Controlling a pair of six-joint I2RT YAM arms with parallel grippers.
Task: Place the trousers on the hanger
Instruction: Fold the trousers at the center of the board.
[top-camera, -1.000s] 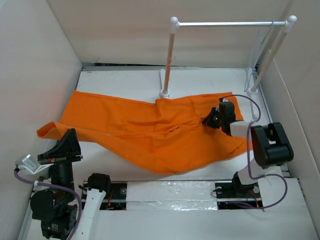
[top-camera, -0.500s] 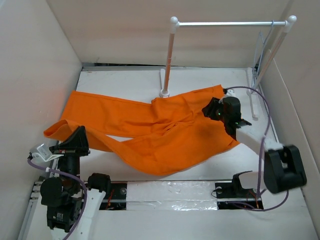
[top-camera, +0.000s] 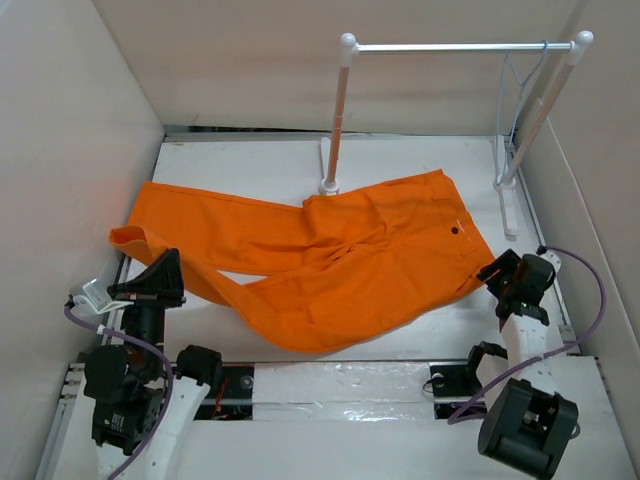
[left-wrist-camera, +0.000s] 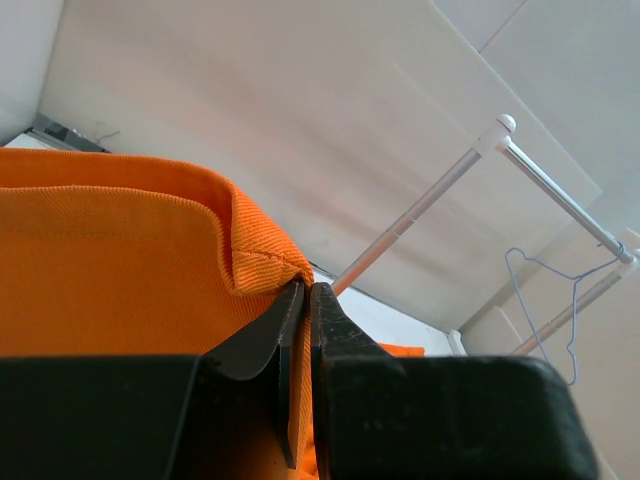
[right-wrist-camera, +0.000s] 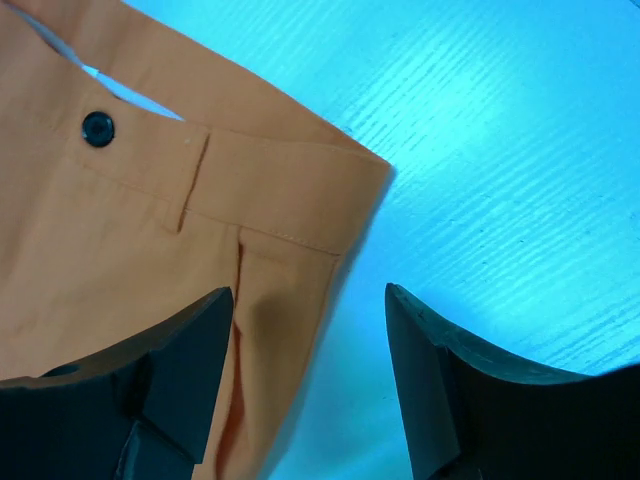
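Two arms are bolted at the near edge, and the bright orange trousers (top-camera: 320, 260) lie only partly on the white table (top-camera: 250, 160) beyond them, waistband to the right and legs trailing left. The left gripper (top-camera: 158, 278) is clamped on the folded hem of the nearer leg, at the far-left edge of the cloth. In the left wrist view its black fingers (left-wrist-camera: 283, 330) are pressed together on that stitched fold, with the hem standing up above them. The right gripper (top-camera: 505, 275) sits just off the near-right corner of the waistband, its fingers spread wide with nothing between them. In the right wrist view that waistband corner (right-wrist-camera: 370, 170) and a dark button (right-wrist-camera: 97, 128) lie ahead of the gap, one finger over cloth and the other over bare table. The hanger (top-camera: 515, 95) hangs by its hook at the right end of the silver crossbar (top-camera: 450, 47) of the white rack (top-camera: 337, 110), close to the right post and the side wall (top-camera: 600, 150), well apart from the trousers. The foot of the rack's left post stands just beside the far edge of the cloth. Bare table shows along the far wall, between the two posts, and in a strip between the near edge of the cloth and the arm bases. On the left, the leg ends are near the side wall, leaving little room there.
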